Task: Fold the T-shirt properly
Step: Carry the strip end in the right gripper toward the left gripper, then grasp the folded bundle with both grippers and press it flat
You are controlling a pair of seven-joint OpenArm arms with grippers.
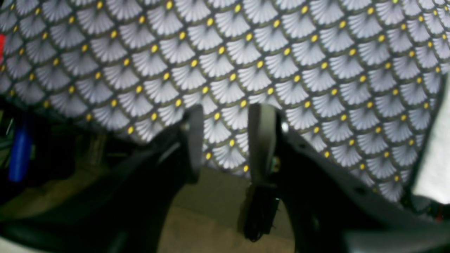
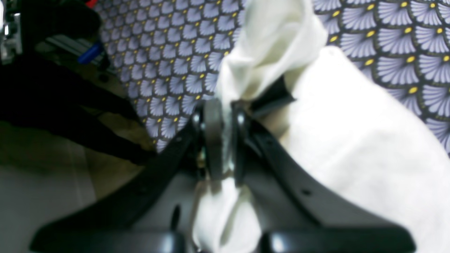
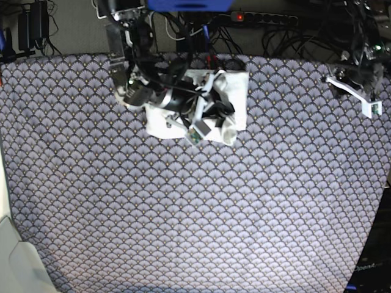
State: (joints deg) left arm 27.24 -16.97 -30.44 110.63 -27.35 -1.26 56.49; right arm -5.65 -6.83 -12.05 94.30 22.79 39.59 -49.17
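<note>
A fan-patterned tablecloth [image 3: 195,201] covers the table; the bunched white T-shirt [image 3: 235,91] lies near its far edge, a fold pinched in the right gripper [image 2: 225,138]. The left gripper [image 1: 225,140], jaws apart and empty, hangs well apart.

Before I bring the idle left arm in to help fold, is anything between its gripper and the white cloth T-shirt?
Nothing visible: only bare fan-patterned tablecloth separates the open left gripper from the white T-shirt, which the right gripper pinches.
</note>
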